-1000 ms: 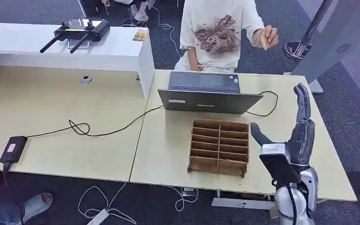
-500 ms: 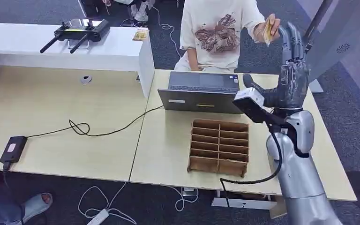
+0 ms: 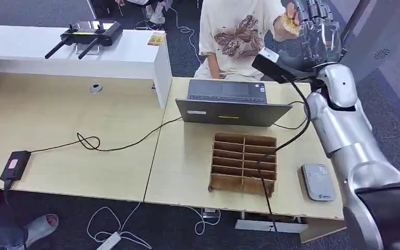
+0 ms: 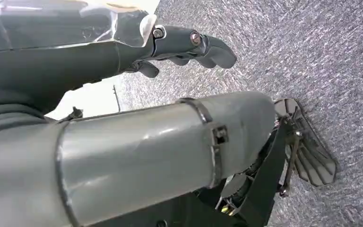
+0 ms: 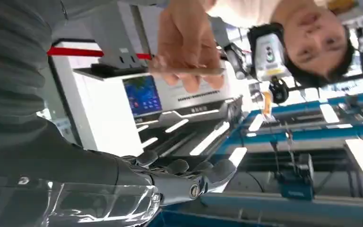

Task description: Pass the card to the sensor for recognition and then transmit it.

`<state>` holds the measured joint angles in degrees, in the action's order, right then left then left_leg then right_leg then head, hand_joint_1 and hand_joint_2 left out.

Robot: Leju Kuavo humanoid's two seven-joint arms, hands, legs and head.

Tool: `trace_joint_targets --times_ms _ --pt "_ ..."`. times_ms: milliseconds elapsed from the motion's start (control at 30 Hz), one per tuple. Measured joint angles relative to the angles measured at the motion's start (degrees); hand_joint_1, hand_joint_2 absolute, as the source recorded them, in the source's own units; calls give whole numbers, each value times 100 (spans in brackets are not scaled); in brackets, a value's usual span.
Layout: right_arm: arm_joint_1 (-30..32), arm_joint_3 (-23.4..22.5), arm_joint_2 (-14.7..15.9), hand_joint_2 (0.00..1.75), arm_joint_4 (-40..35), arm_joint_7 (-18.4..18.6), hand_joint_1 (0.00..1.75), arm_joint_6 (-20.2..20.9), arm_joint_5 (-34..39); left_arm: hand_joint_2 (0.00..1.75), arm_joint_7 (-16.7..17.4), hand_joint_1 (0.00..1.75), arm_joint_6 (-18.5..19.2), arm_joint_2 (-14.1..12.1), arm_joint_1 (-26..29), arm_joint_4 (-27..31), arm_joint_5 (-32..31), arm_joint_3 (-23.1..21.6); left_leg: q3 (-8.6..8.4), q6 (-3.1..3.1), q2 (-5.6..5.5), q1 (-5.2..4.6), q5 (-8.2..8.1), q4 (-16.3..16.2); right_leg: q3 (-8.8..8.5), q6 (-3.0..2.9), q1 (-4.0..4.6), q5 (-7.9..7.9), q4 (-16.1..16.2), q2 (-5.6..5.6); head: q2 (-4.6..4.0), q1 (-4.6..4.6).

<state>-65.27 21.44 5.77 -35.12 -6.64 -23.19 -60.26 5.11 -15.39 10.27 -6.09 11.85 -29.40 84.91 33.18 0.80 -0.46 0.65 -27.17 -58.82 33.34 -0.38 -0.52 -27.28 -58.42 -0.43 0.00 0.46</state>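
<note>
A person behind the table holds up a small yellowish card (image 3: 289,22) in one hand (image 3: 293,11). My right hand (image 3: 316,32) is raised right beside that card, fingers stretched upward and holding nothing. In the right wrist view the card (image 5: 189,72) appears edge-on in the person's fingers, apart from my fingertips (image 5: 203,176). The grey card sensor (image 3: 317,182) lies flat near the table's front right corner. My left hand (image 4: 184,45) hangs over the carpet, fingers loosely extended with nothing in them.
A wooden divided organizer (image 3: 244,162) stands just left of the sensor. An open laptop (image 3: 229,101) sits behind it, its cable trailing left to a black power brick (image 3: 14,165). A white counter (image 3: 130,54) holding a controller (image 3: 86,34) is at the back left.
My right arm rose from the table's right edge to the person's raised hand, uncovering the sensor. The person's hand with the card lifted slightly.
</note>
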Motion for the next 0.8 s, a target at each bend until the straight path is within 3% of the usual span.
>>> trace_joint_targets --times_ms 267,800 --pt "-288 9 -15 175 756 179 0 11 63 0 15 0 -66 -11 -11 0 26 0 0 0 2 0 -1 0 1 0 0 0 1 3 0 0" --pt "-347 13 -22 175 1118 234 0 -55 109 0 13 0 -72 -11 -12 0 59 0 -1 1 2 0 0 -1 2 0 0 0 1 3 0 0"
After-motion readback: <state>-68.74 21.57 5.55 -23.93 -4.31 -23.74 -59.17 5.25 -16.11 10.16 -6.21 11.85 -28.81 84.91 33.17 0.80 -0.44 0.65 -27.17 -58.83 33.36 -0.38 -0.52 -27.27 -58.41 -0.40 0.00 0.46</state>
